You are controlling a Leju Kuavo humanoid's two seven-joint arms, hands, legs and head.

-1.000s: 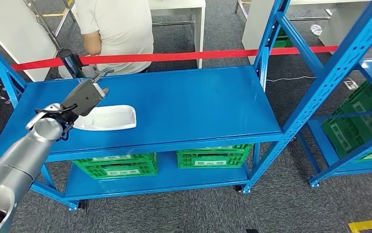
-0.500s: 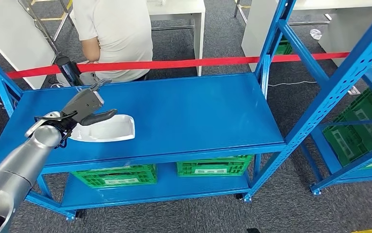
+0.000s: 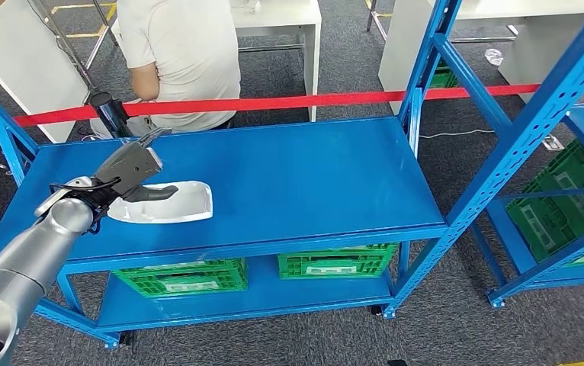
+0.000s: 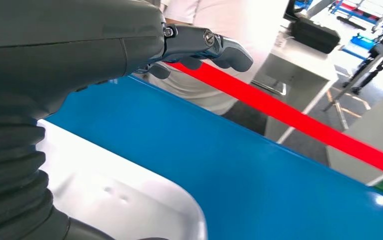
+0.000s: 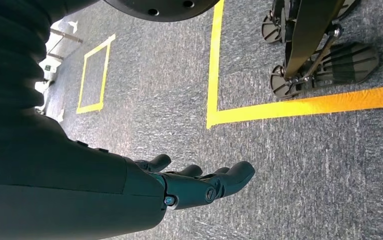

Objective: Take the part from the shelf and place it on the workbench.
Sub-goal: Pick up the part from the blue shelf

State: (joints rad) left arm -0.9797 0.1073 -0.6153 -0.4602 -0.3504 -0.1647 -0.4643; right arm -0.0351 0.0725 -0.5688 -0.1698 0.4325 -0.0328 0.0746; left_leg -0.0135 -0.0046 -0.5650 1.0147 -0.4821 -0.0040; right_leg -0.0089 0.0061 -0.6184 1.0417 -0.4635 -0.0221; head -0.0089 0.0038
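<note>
Glossy white plastic part [image 3: 168, 203] (smooth) on glossy blue-painted metal workbench [image 3: 304, 175]

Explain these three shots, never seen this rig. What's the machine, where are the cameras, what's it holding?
It is a two-legged humanoid with two silver arms. The wide shot is from its head, looking down at a blue shelf. The other two come from cameras at its wrists. The left robot hand is at a white tray-shaped part lying on the shelf, thumb over its rim; a firm grip cannot be confirmed. The right robot hand hangs over grey carpet, fingers extended, holding nothing. Green crates sit below. A person sits behind a red barrier tape.
</note>
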